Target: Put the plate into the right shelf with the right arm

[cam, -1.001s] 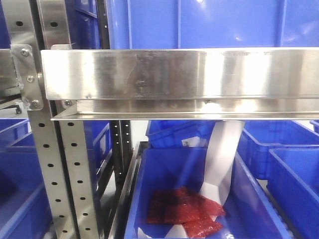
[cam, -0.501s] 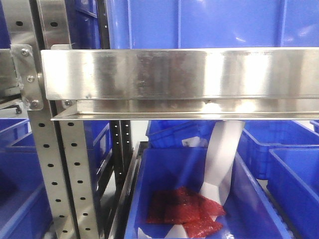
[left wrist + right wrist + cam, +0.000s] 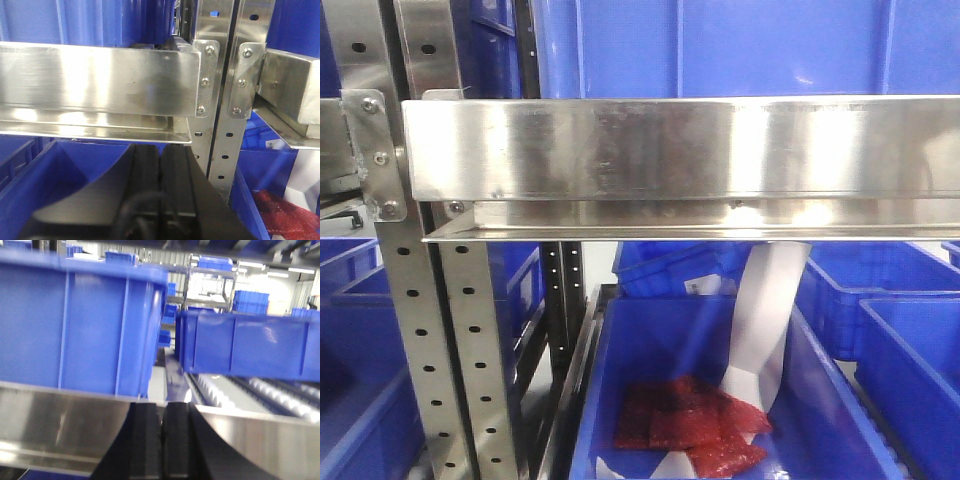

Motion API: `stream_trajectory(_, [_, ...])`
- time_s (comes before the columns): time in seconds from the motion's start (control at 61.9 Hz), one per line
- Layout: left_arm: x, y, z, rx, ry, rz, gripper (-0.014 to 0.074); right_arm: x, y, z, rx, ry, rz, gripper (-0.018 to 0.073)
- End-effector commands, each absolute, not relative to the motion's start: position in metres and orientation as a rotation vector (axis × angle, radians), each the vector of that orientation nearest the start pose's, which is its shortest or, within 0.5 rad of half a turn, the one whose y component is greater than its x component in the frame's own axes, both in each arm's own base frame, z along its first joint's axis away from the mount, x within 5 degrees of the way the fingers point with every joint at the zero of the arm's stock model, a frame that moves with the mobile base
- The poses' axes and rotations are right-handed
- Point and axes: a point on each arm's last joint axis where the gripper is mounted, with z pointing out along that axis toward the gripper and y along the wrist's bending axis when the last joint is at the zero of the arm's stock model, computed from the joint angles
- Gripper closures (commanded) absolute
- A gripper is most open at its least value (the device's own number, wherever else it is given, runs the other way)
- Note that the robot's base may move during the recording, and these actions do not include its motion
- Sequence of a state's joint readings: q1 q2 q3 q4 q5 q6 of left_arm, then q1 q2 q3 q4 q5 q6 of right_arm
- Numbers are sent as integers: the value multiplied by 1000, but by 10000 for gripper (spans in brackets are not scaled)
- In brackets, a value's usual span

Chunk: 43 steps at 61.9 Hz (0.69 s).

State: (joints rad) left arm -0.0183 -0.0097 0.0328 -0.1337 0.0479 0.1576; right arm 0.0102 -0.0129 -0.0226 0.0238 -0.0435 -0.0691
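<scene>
We face the right shelf [image 3: 670, 150], shiny steel rails on perforated uprights [image 3: 470, 350], stacked with blue plastic bins [image 3: 720, 45]. We see no plate. Both the left gripper [image 3: 159, 165] and the right gripper [image 3: 162, 425] sit pressed together, empty, rails at twelve o'clock. Red crinkled packets [image 3: 685, 425] lie in a lower bin.

Red mesh bags [image 3: 690, 425] (crumpled together).

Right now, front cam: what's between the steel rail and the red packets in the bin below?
In the front view, a white strip hangs from under the steel rail down to the red packets in the blue bin; a blue bin with a white label shows behind.
</scene>
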Motion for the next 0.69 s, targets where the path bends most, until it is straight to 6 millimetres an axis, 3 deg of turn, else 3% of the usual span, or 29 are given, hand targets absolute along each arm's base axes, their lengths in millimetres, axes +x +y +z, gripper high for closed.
stream_trajectory(0.0, [56,-1,203,16,1465,-5,724,51,0,233,-14,1270,-20,508])
stream_trajectory(0.436, [56,-1,203,16,1465,-5,724,55,0,215,-16,1421,-8,508])
stream_trajectory(0.678, [56,-1,203,16,1465,-5,724,55,0,215,-10,1425,-2,508])
